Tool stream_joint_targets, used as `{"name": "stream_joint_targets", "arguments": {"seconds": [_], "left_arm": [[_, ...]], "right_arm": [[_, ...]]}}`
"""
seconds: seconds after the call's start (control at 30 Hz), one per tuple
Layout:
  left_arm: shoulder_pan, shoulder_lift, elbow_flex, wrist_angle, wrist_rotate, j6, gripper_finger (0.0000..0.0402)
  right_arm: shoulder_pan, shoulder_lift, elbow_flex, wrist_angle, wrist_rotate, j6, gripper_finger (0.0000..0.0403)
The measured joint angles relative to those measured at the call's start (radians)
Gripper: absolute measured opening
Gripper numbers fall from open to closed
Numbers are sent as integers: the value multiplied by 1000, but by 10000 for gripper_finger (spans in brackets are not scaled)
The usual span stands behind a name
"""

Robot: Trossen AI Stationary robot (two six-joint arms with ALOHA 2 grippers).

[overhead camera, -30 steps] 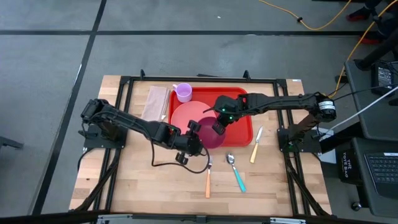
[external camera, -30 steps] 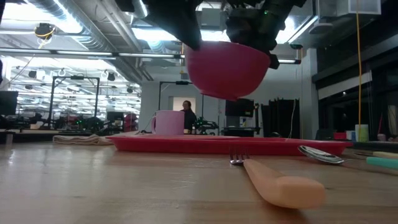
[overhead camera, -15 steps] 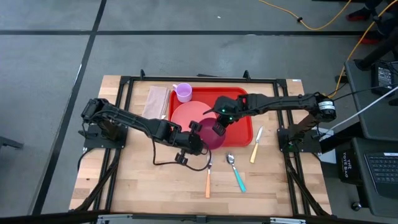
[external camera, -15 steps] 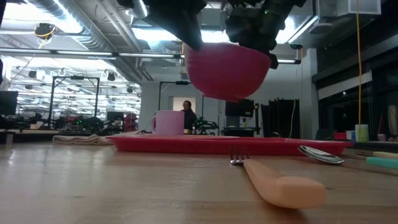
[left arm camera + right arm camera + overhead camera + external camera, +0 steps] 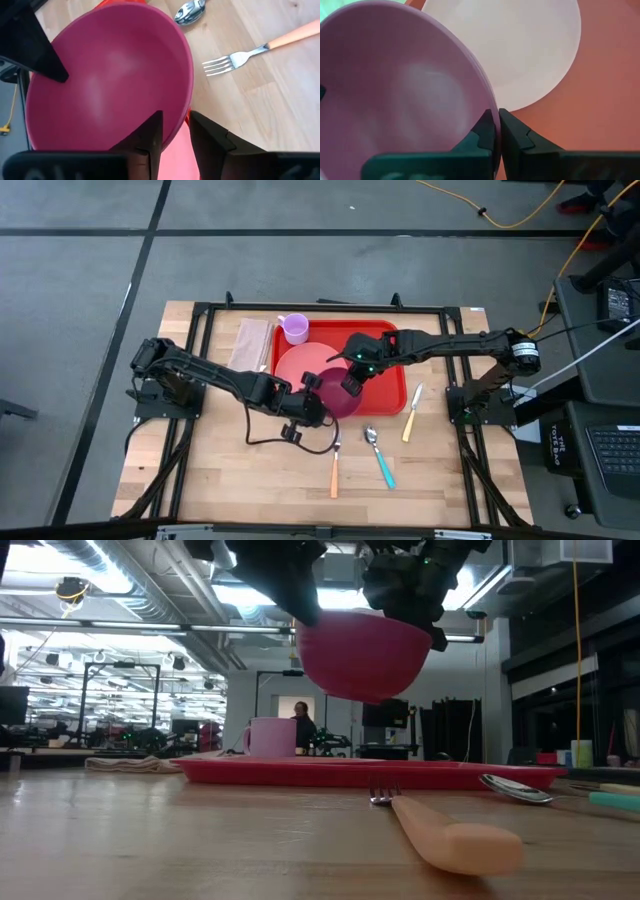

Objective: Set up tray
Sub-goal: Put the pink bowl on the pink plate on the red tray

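Bowl [image 5: 364, 655] held aloft over the tray [image 5: 388, 385].
Your right gripper [image 5: 496, 131] pinches its rim; left gripper [image 5: 172, 134] straddles the opposite rim, grip unclear. Tray lies mid-table. Next, I'd lower it onto the plate [image 5: 300, 365].

No writing, label, brand, number or sign can be read in any view, except the white lettering on the black case at the right of the high view. The bowl, the tray and the cutlery on the tabletop carry no print that shows, and the room behind the tabletop is too far off to make out any lettering.
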Motion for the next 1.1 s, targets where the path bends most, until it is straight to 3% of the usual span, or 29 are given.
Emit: {"name": "stream_joint_targets", "arguments": {"seconds": [0.57,0.83,1.1], "left_arm": [[7,62,1,-53,-73,70,59],[0,64,1,-54,-65,130,10],[-29,68,-4,-89,-67,143,3]], "right_arm": [[-1,2,-2,-2,-4,-1,12],[-1,2,-2,11,-16,-21,15],[-4,-6,4,48,-85,-71,94]]}}
